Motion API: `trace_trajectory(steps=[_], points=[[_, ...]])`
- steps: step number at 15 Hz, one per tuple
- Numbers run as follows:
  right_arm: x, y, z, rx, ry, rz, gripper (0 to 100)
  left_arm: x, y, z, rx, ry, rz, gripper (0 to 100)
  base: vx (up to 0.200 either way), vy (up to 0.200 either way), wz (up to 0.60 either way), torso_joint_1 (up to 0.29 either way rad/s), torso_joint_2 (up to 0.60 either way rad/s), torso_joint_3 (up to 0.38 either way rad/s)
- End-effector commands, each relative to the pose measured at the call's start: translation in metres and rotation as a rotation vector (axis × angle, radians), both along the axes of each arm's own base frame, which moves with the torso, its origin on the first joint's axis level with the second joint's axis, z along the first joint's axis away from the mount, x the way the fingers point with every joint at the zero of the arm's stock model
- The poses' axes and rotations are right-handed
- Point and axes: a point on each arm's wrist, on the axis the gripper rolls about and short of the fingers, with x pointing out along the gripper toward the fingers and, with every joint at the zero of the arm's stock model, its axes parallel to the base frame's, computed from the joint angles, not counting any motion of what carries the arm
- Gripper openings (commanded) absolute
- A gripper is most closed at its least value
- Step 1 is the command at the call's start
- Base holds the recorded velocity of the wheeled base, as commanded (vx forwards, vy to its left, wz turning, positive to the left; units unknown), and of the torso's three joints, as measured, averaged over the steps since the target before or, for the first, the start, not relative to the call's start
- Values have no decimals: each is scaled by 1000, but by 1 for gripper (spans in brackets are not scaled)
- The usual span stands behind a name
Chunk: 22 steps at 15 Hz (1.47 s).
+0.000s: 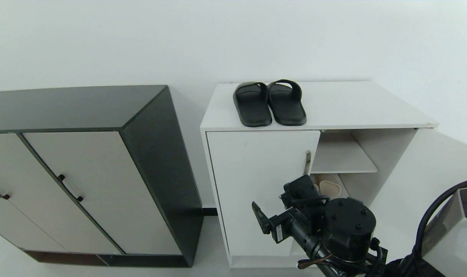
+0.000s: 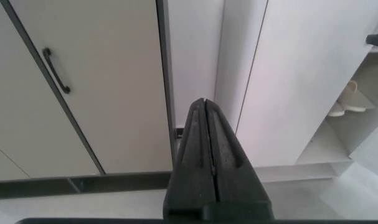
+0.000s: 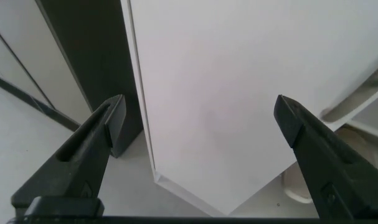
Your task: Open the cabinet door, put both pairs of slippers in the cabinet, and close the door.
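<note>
Right hand (image 3: 199, 104) spread wide, facing white cabinet door (image 1: 256, 181).

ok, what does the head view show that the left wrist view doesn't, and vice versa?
Head view: black slippers side by side on top of the white cabinet, plus the bare upper shelf in its open right half.
Left wrist view: the left gripper, fingers shut, pointing towards the gap between the two cabinets.
Both: the pale slippers on a lower shelf inside, the white cabinet's closed left door, and the dark cabinet with its black handle.
</note>
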Motion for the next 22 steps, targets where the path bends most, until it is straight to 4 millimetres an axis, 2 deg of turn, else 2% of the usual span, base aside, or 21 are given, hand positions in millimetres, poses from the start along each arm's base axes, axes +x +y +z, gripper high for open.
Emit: trace_trajectory(steps=[1,14,17,19,22], points=[[0,0,0,-2,0,0,100,0,0,0,0,1,0,0,0,0,0,193,-515,-315],[5,-4,3,-8,-19,-16,100,0,0,0,0,1,0,0,0,0,0,221,-517,-296],[14,-6,23,-15,-49,-45,100,0,0,0,0,1,0,0,0,0,0,14,-22,-15],[11,-9,47,-10,73,-55,100,0,0,0,2,1,0,0,0,0,0,0,0,0],[15,-5,80,58,201,-169,100,0,0,0,2,1,0,0,0,0,0,0,0,0]])
